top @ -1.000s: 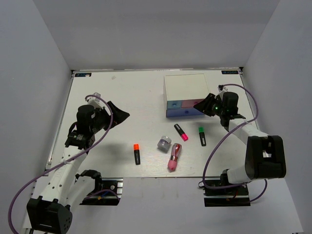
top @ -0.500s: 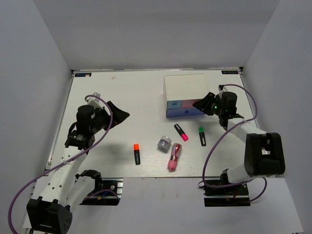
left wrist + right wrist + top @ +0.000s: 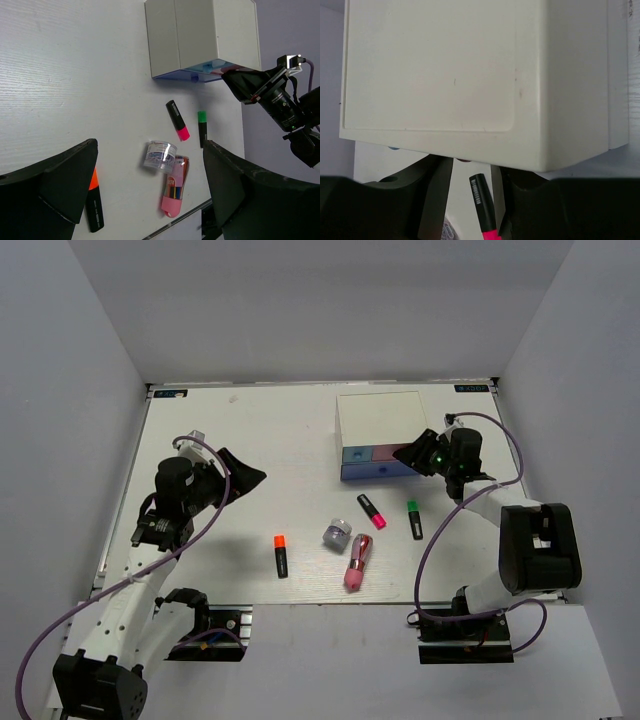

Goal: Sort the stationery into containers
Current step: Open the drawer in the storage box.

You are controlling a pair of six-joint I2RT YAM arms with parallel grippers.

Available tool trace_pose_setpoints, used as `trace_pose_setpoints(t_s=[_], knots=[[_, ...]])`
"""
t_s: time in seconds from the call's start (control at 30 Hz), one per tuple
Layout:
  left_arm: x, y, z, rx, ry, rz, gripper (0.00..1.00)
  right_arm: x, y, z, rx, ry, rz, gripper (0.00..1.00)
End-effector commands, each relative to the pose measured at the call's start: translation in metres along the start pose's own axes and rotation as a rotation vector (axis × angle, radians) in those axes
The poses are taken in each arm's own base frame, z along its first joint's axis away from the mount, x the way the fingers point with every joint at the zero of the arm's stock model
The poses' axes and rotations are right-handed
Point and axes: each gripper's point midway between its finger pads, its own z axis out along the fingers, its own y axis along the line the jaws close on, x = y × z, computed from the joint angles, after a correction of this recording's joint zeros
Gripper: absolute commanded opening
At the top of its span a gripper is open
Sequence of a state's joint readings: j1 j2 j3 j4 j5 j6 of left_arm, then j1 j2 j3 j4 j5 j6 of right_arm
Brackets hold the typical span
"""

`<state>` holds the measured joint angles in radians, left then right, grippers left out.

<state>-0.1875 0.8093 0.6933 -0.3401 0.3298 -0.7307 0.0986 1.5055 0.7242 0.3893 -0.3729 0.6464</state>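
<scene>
Reaching across to the cabinet (image 3: 378, 418) front, the right gripper (image 3: 405, 454) sits at the pink drawer (image 3: 385, 452), its fingers (image 3: 432, 195) narrowly apart. The left gripper (image 3: 248, 475) hangs over bare table (image 3: 220, 420), jaws wide. The orange marker (image 3: 281, 555), pink marker (image 3: 372, 511), green marker (image 3: 414, 519), pink pen-like item (image 3: 355, 562) and round piece (image 3: 337, 533) lie loose in front of the cabinet. Print on the round piece is illegible.
</scene>
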Motion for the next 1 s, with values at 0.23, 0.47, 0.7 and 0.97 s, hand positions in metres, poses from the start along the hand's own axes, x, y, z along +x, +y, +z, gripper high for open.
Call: trace_pose_setpoints(t_s=[0.23,0.47,0.7,0.97], knots=[[0.005,0.0,-0.004,0.005,0.001,-0.015,0.94,-0.035,0.023,0.006,-0.073,-0.093,-0.11,0.27],[0.005,0.0,-0.004,0.005,0.001,-0.024,0.94,-0.028,0.029,0.0,-0.098,-0.072,-0.119,0.16],[0.008,0.003,-0.003,-0.001,0.007,-0.027,0.94,-0.004,0.029,-0.015,-0.111,-0.016,-0.104,0.14],[0.014,0.009,-0.001,-0.013,0.02,-0.033,0.94,0.021,0.028,-0.042,-0.104,0.02,-0.105,0.14]])
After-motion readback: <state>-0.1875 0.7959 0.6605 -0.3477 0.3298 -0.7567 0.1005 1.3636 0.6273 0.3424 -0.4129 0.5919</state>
